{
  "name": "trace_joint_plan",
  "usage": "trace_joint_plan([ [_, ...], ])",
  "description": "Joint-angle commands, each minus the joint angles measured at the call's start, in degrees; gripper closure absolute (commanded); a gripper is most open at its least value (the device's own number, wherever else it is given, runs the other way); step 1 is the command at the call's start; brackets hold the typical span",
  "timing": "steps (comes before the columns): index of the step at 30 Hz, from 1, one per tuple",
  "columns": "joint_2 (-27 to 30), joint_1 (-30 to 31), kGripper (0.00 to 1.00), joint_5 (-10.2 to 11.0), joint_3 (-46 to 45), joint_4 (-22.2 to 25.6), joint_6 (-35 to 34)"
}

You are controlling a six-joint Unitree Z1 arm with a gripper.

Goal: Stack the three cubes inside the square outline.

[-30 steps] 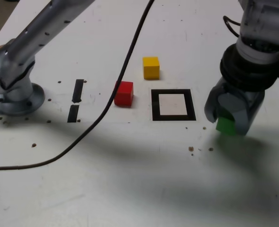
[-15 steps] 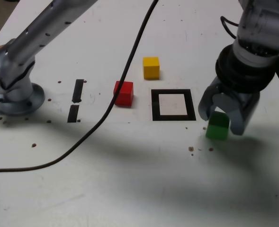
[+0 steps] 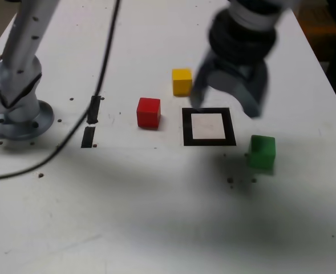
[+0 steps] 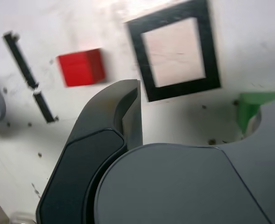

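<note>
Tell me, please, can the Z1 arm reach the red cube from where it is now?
Probably yes: the jaws are open and empty, and nothing stands beside the red cube on the table.

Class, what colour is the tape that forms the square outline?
The square outline is black, showing best in the exterior view.

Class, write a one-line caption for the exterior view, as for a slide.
The open hand hovers above the table near the square outline, red, yellow and green cubes outside it.
</note>
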State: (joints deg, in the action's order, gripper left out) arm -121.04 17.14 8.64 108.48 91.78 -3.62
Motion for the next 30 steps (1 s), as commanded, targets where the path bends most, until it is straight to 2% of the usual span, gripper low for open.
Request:
trace_joint_plan([
  [1,17.14,-1.37,0.01,-0.86,-18.55,-1.91,-2.61],
  [4,23.08,-3.49,0.01,-2.42,-28.17,-7.43,-4.93],
  [7,26.25,-5.56,0.01,-3.34,-34.91,-11.33,-6.05],
  [14,31.71,-11.10,0.00,-3.67,-45.97,-13.76,-5.21],
  [20,31.80,-12.70,0.00,-6.38,-51.61,-19.97,-4.03],
  [24,30.21,-13.31,0.01,-6.00,-52.70,-22.21,-2.91],
  [30,25.56,-13.54,0.01,-5.68,-52.03,-23.13,-1.48],
])
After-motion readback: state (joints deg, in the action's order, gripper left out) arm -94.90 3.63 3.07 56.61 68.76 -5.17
